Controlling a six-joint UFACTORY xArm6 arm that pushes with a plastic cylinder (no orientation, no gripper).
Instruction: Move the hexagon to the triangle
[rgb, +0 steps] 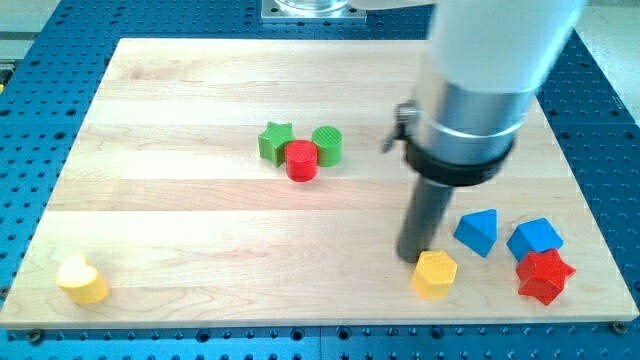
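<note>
While the rod is standing upright over the wooden board (200, 90), my tip (414, 259) is resting at the upper left edge of the yellow hexagon (435, 273), touching it or just short of touching; the exact contact cannot be made out. No jaws are fitted to this arm, so no spread or pinch is being reported. The yellow hexagon is sitting near the view's bottom edge, right of centre. The blue triangle (478, 231) is lying just beside it, up and to the view's right, with a narrow gap showing between them. A second blue block (533, 238), shape unclear, is sitting further right, and a red star (545, 276) is sitting directly below that, touching or nearly so. Well apart, near the board's middle, a green star (275, 141), a red cylinder (301, 160) and a green cylinder (327, 145) are clustering together. A yellow heart (81, 280) is lying alone at the bottom left corner.
</note>
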